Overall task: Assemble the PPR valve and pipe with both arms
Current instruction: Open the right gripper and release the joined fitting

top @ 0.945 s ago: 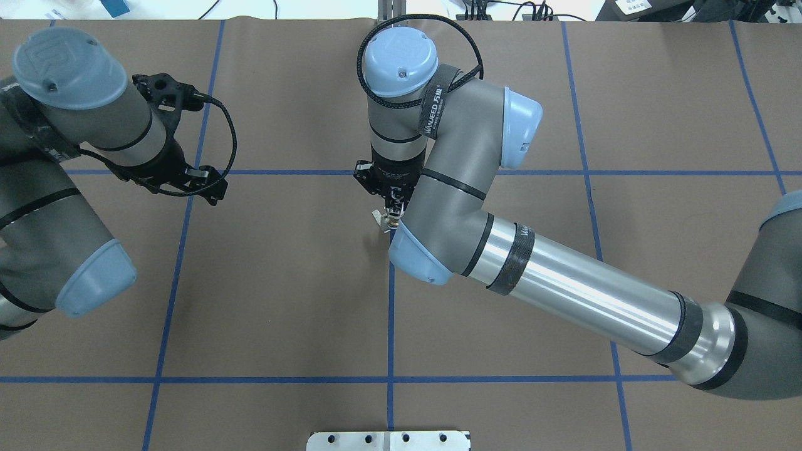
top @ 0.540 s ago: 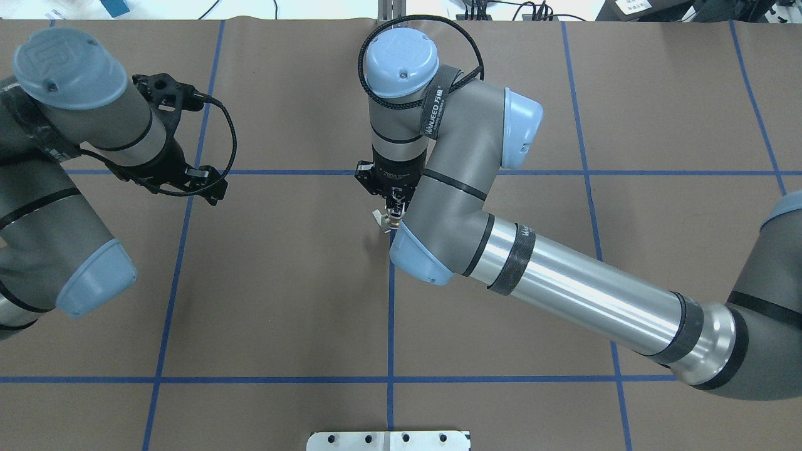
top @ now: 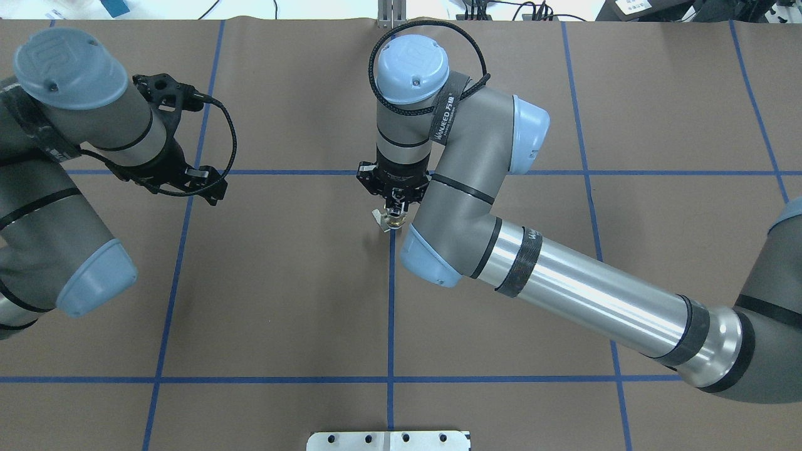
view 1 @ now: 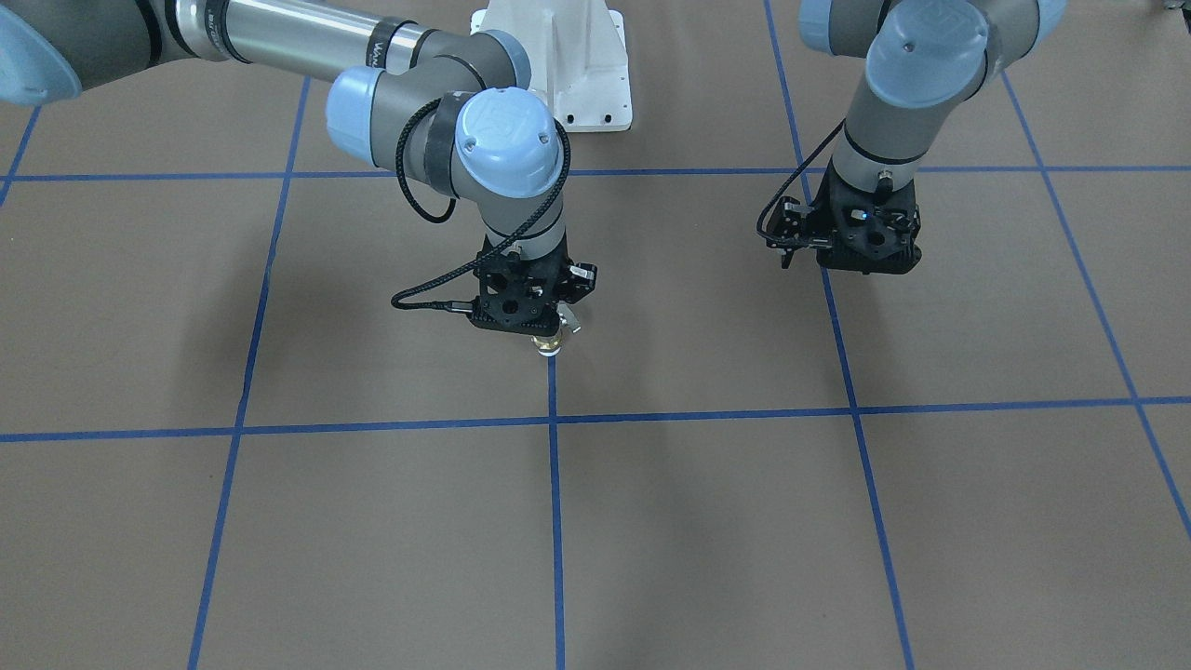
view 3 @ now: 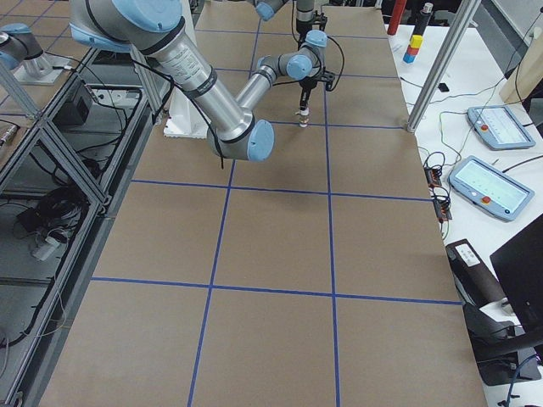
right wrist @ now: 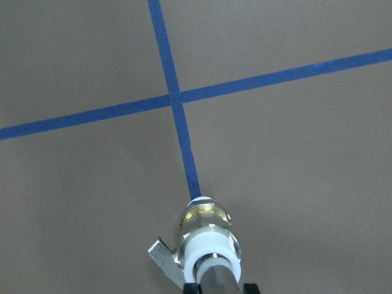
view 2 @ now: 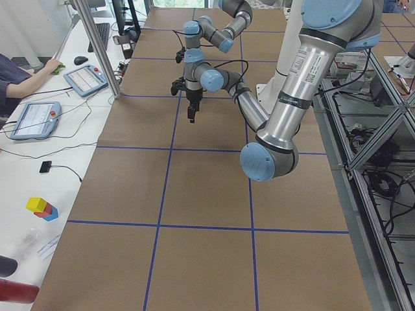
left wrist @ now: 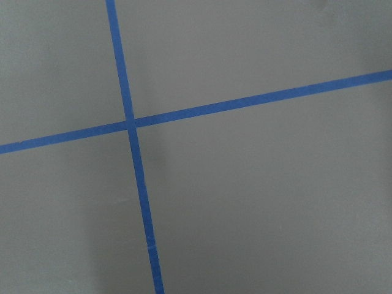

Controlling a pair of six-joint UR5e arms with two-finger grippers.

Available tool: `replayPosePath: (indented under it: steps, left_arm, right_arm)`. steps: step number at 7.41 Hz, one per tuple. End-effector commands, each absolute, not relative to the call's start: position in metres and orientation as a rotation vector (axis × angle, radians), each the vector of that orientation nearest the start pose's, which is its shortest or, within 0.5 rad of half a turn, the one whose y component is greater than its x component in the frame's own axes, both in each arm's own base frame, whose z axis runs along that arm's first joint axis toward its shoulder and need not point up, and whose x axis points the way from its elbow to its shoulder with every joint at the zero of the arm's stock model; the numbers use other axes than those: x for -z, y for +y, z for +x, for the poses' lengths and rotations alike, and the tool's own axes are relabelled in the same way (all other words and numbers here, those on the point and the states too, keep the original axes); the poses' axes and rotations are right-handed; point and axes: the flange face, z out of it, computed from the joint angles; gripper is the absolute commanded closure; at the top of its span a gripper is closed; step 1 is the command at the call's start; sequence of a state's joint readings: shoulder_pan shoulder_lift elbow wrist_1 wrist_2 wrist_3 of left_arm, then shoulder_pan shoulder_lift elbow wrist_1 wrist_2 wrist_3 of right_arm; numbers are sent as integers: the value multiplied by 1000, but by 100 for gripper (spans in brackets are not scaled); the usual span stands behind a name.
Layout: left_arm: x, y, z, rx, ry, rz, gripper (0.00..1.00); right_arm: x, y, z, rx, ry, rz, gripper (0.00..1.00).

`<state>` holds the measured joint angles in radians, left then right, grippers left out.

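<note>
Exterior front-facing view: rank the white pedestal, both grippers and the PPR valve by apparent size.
1. White pedestal, though partly hidden by the arm and cut off by the frame.
2. Right gripper and left gripper: these look alike, so no ranking.
3. PPR valve, smallest by far.

Pipe [right wrist: 215,282] atop upright PPR valve [right wrist: 207,228]

Even, diffuse light from overhead filled every view. The right arm [top: 595,285] and left arm [top: 81,119] cast only soft, faint shadows on the matte brown desk [top: 282,282]. A bright streak glared along the right arm's silver tube. The left wrist view looked slightly soft.
</note>
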<state>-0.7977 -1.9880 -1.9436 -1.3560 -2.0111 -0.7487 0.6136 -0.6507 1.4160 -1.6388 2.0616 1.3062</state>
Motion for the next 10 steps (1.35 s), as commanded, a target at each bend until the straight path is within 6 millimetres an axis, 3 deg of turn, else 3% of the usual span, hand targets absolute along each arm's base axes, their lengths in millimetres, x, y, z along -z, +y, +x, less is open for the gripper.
replayPosePath:
  steps: [1, 3, 4, 5, 8, 9, 10]
  left_arm:
    - [-294, -479, 341, -150, 700, 115, 0]
    - [-294, -480, 341, -150, 699, 114, 0]
    - [-294, -480, 341, -150, 700, 115, 0]
    - [-295, -480, 341, -150, 699, 114, 0]
    - [-295, -480, 341, -150, 699, 114, 0]
    - [-294, -480, 341, -150, 700, 115, 0]
    - [-294, -482, 338, -146, 701, 116, 0]
  right_arm:
    - [-151, -504, -566, -157, -821, -134, 77]
    - [-150, -504, -566, -158, -823, -134, 61]
    - [-151, -504, -566, -159, -821, -135, 39]
    - [-149, -504, -566, -161, -824, -135, 28]
    - [-146, -503, -565, -162, -827, -134, 7]
    - [-137, -501, -559, -161, -843, -124, 1]
    - [-119, -504, -534, -173, -869, -108, 1]
